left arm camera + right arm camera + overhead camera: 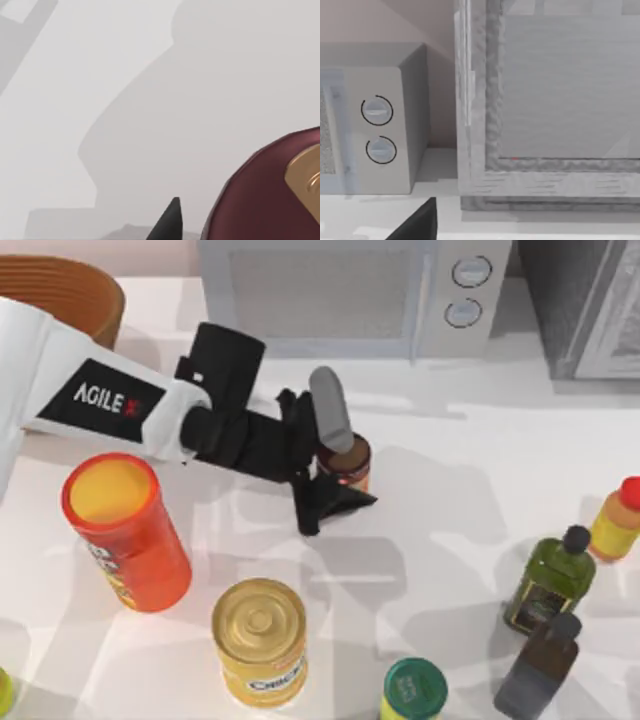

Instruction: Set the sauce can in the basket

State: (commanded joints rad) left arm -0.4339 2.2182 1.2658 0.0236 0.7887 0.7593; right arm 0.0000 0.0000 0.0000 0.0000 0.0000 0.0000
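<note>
The sauce can [350, 464], short with a dark brown top, stands near the table's middle, in front of the microwave. My left gripper [338, 468] is open and straddles it, one finger on the far side and one on the near side. In the left wrist view the can's dark red top and gold pull tab loom close, and a black fingertip [171, 217] stands slightly apart from it. The woven basket [60, 290] sits at the far left corner, behind my left arm. My right gripper [420, 225] is parked off to the right, facing the microwave.
A red-orange canister [125, 530] and a gold-topped yellow can [260, 640] stand front left. A green-lidded can [413, 690], an olive bottle [548, 580], a dark bottle [540, 665] and a red-capped yellow bottle [618, 520] stand front right. The microwave [340, 290] lines the back.
</note>
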